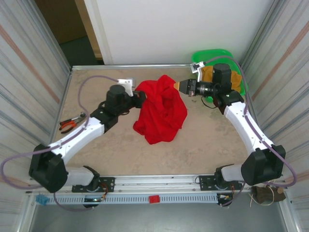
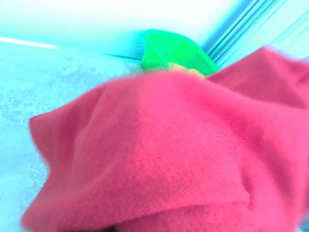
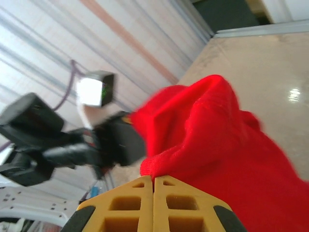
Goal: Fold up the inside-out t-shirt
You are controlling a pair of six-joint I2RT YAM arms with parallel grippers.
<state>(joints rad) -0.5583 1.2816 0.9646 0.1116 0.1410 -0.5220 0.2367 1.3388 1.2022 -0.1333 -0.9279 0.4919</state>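
Both left fingers (image 1: 140,99), right fingers (image 1: 179,86) shut, t-shirt (image 1: 161,113) seemingly pinched between.

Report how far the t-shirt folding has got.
Done: nothing folded; the red t-shirt hangs crumpled over the table. In hand: the left gripper and right gripper have their fingers shut at its opposite upper edges, apparently pinching it. Remaining: spread it flat, then every fold.

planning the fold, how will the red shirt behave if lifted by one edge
Likely floppy: the shirt hangs crumpled in soft folds, so it should sag and drape rather than hold shape. Probably light for its size, being knit cloth. Its fuzzy weave suggests it won't slip easily.
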